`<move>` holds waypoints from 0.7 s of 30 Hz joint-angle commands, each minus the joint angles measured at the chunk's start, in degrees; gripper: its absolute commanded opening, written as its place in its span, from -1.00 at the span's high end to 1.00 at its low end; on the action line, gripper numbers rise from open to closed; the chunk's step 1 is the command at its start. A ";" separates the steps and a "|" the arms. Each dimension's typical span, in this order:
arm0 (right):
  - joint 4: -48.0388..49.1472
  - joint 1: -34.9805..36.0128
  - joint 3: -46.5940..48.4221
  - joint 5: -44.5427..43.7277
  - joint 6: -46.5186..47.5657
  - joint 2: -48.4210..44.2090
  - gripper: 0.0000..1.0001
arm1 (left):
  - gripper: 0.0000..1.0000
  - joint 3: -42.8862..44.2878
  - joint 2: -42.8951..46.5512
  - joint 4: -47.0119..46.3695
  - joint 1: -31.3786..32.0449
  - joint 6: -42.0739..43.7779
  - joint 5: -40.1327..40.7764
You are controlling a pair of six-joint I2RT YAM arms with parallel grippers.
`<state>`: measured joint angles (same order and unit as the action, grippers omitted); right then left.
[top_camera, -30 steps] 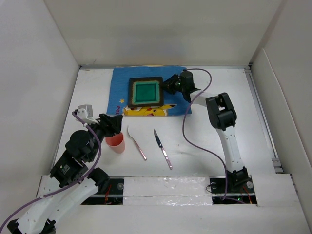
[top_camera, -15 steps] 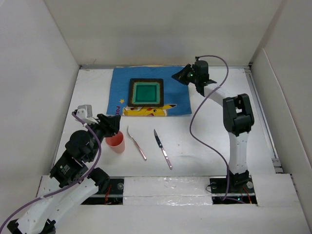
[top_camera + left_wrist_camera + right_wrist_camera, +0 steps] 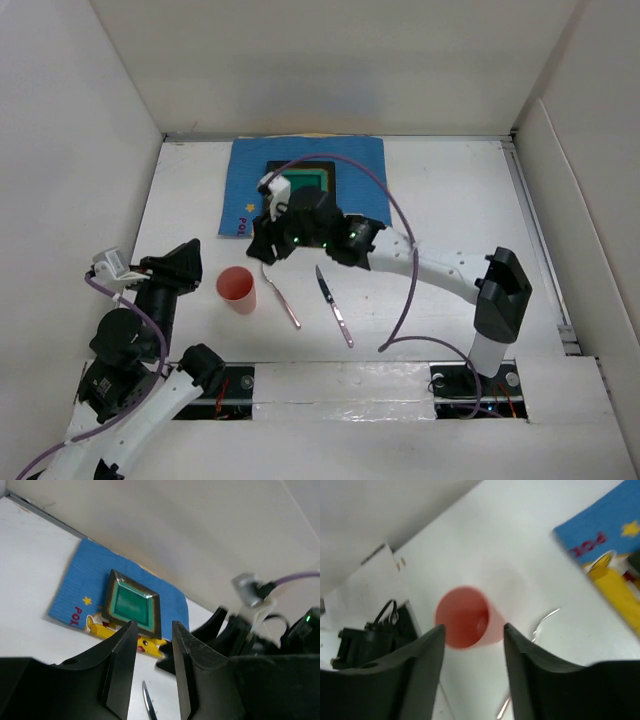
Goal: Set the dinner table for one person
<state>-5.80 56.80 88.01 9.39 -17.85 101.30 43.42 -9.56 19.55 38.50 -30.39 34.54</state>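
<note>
The setting looks about half done. The blue placemat (image 3: pixel 80 575) lies at the far middle of the dinner table surface (image 3: pixel 450 200), and the square green plate (image 3: pixel 131 606) sits squarely on it. The rest is not yet placed: the pink cup (image 3: pixel 237 288) stands upright on the bare surface nearer than the placemat's left corner. A pink-handled utensil (image 3: pixel 282 296), fork or spoon I cannot tell, and the knife (image 3: pixel 334 306) lie side by side near the placemat, off the cloth.

The right gripper (image 3: pixel 473 630) hangs over the placemat's near left corner with its jaws spread and empty, and its wrist view looks down at the cup, so the cup is probably next. The left gripper (image 3: pixel 153 630) hovers at the left with a narrow gap between its fingers, holding nothing.
</note>
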 commanded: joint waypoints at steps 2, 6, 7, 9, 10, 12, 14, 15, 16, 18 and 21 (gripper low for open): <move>-12.63 4.19 7.68 -11.58 6.68 2.40 -0.21 | 0.35 -0.88 2.79 -1.80 -0.18 -0.99 3.51; -18.27 7.97 14.36 -17.29 7.04 9.60 -0.21 | 0.32 -0.70 2.53 -1.36 -0.18 -0.99 3.16; -18.28 7.98 15.08 -17.47 7.04 10.58 -0.21 | 0.32 -0.62 2.44 -1.36 -0.18 -0.98 3.16; -18.98 8.50 17.36 -18.26 6.69 13.03 -0.07 | 0.32 -0.44 2.09 -0.83 -0.18 -1.07 2.55; -19.42 8.51 17.37 -18.26 6.68 13.05 -0.06 | 0.32 -0.44 2.09 -0.83 -0.18 -1.07 2.55; -19.77 8.51 18.16 -19.40 5.90 14.98 -0.02 | 0.31 -0.62 2.09 -1.44 -0.18 -0.81 2.11; -19.42 8.51 18.43 -19.50 5.46 16.38 0.01 | 0.31 -0.79 1.92 -1.62 -0.18 -0.37 1.84; -19.42 8.51 18.69 -19.06 5.28 16.82 0.05 | 0.31 -0.70 1.83 -1.62 -0.18 -0.37 1.67; -19.42 8.51 19.48 -18.71 5.19 17.35 0.07 | 0.31 -0.62 1.57 -1.62 -0.18 -0.28 1.06; -19.42 8.51 19.92 -16.35 4.40 18.32 0.10 | 0.31 -0.70 1.56 -1.97 -0.18 -0.28 0.70; -17.66 8.51 19.83 -14.58 3.52 19.20 0.14 | 0.31 -0.62 1.39 -1.71 -0.18 -0.02 0.70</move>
<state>-25.04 64.64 104.44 -6.90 -13.50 120.68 43.09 -7.16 19.55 38.50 -30.89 35.92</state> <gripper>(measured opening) 0.434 0.345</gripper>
